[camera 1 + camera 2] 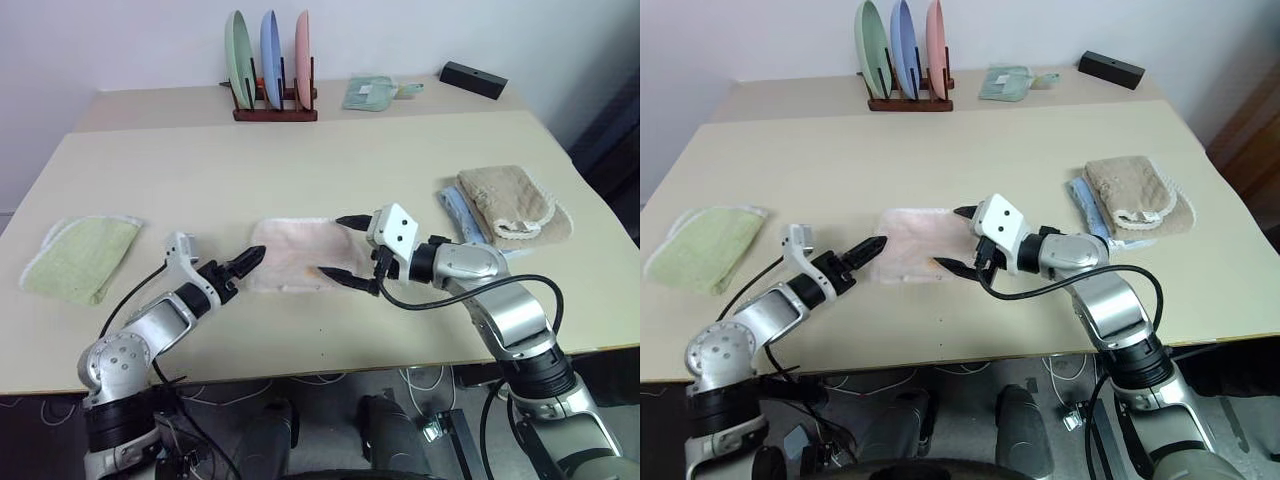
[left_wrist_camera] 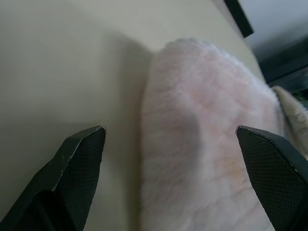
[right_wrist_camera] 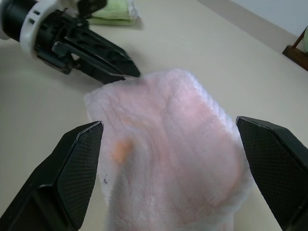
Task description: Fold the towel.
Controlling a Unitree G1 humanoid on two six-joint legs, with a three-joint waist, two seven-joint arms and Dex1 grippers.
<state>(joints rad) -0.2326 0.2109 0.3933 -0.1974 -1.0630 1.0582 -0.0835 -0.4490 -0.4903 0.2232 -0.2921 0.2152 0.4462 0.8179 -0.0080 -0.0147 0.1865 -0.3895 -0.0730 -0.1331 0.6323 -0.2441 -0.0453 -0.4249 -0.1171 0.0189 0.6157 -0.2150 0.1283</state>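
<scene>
Both grippers are held wide open with nothing in them: left gripper [image 1: 247, 262], right gripper [image 1: 342, 252]. Between them the towel [image 1: 295, 255] is laid folded on the table [image 1: 300, 170].

Towel [image 3: 168, 159]: near edge running off the right wrist view's border; tag and loop too small to tell.
Right gripper [image 1: 345, 250]: covering the towel's right edge in the head views.
Blue cloth [image 1: 455, 212]: lying mostly hidden under the beige towel [image 1: 505, 200].
Desk [image 1: 300, 170]: right corner being cut off by the frame.
</scene>
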